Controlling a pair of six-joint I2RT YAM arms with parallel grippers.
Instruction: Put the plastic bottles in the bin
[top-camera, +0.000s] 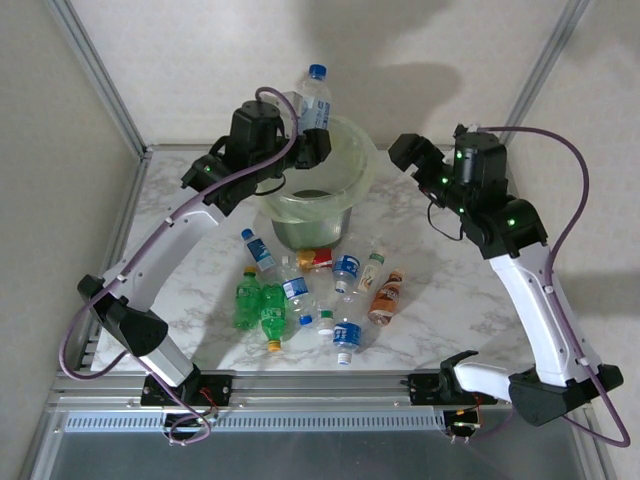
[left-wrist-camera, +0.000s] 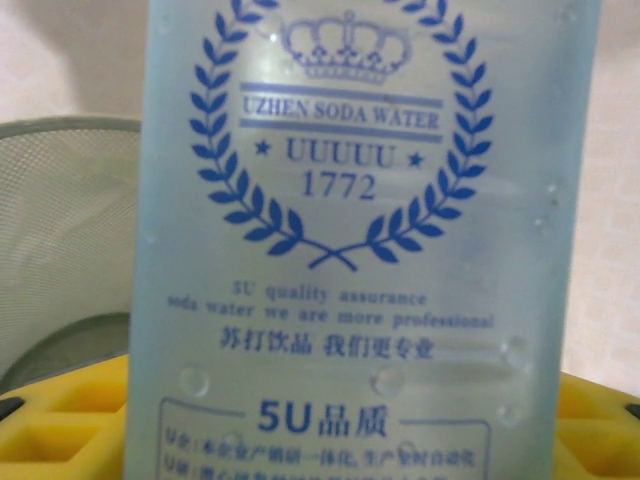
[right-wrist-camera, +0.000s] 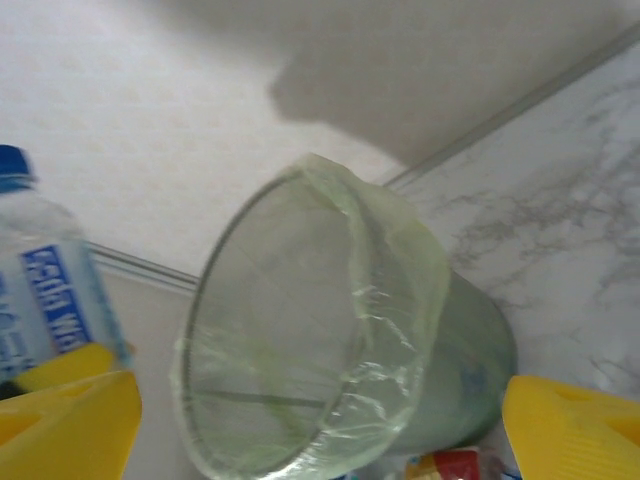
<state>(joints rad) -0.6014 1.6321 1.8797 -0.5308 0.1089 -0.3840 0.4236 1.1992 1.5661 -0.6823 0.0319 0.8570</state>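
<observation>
Though it's tiny overhead, bottle (left-wrist-camera: 350, 250) reads UZHEN.

Round grey metal bin with pale green bag liner (top-camera: 352, 195) blocks white marble table (top-camera: 450, 290) far middle; left hand (top-camera: 308, 138) gripping clear blue-capped bottle (top-camera: 316, 100) hangs over its far-left rim. Heap of small plastic bottles (top-camera: 300, 290) crowds centre. Right, left, near edges bare.
</observation>
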